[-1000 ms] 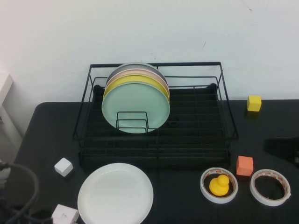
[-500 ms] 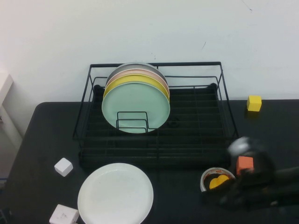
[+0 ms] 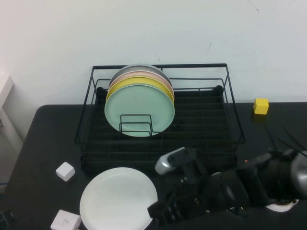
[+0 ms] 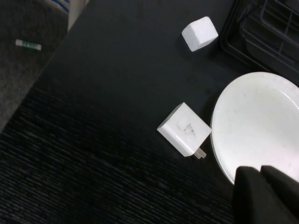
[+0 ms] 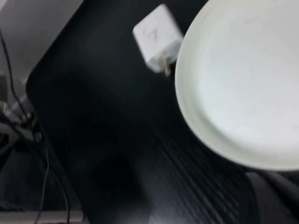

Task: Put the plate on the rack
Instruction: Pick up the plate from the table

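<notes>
**Q:** Black tabletop (image 3: 43, 139) against a white wall — where did the plate sit relative to the rack?

**A:** The plate (image 3: 118, 199) lay flat on the table just in front of the rack (image 3: 158, 117), toward its left half, clear of the wires. It was plain glossy white, round, with a shallow rim, and nothing rested on it.

**Q:** What did the rack hold?

**A:** A mint-green plate (image 3: 139, 110) stood on edge in the rack's left part, with a yellow plate (image 3: 136, 82) behind it and pinkish and grey ones behind that.

**Q:** And the right arm?

**A:** It stretched low across the table in front of the rack, from the right side toward the plate. The right gripper (image 3: 160, 211) was just beside the plate's right edge. Its fingers were pressed together.

**Q:** The left gripper?

**A:** The left gripper (image 4: 264, 193) showed only in its wrist view, as a dark shape over the plate's edge; its fingers were pressed together too.

**Q:** Anything else near the plate?

**A:** A white charger plug (image 3: 66, 220) lay just beside the plate's left edge, and a white cube (image 3: 65, 171) sat farther left, near the rack's front corner.
</notes>
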{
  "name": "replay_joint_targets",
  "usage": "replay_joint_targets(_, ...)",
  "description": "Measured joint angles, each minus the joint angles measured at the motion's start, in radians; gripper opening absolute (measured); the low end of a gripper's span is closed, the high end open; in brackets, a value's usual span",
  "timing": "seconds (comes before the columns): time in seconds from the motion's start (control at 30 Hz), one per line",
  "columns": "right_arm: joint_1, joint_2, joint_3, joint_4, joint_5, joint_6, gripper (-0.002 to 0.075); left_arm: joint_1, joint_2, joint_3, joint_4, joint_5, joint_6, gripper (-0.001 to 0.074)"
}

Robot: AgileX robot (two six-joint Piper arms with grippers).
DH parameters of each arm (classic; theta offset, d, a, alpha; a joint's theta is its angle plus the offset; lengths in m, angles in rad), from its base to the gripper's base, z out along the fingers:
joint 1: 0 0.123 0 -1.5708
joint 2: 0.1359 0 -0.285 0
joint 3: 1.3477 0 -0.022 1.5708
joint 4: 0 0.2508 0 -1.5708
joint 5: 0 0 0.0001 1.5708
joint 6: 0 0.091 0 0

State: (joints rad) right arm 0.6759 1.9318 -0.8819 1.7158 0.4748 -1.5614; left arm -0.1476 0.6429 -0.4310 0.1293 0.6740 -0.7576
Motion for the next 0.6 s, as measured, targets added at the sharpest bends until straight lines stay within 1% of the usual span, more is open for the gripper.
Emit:
replay_joint_targets(0.17, 0.000, 0.067, -0.072, 0.001, 0.000, 0.085, 0.0001, 0.000, 0.000, 0.000, -0.012, -0.002, 0.000, -0.0002)
replay_joint_targets(0.27, 0.000, 0.127, -0.113, 0.001, 0.005, 0.149, 0.0045, 0.000, 0.000, 0.000, -0.023, -0.002, 0.002, -0.0002)
replay_joint_targets(0.37, 0.000, 0.185, -0.153, 0.001, 0.007, 0.218, 0.0149, 0.000, 0.000, 0.000, -0.031, -0.002, 0.011, -0.0002)
replay_joint_targets(0.47, 0.000, 0.227, -0.179, 0.001, 0.016, 0.274, 0.0302, 0.000, 0.000, 0.000, -0.044, -0.002, 0.022, -0.0002)
replay_joint_targets(0.53, 0.000, 0.234, -0.184, 0.001, 0.016, 0.293, 0.0388, 0.000, 0.000, 0.000, -0.046, -0.002, 0.023, -0.0002)
replay_joint_targets(0.6, -0.002, 0.237, -0.188, 0.001, 0.016, 0.308, 0.0450, 0.000, 0.000, 0.000, -0.046, -0.002, 0.023, -0.0002)
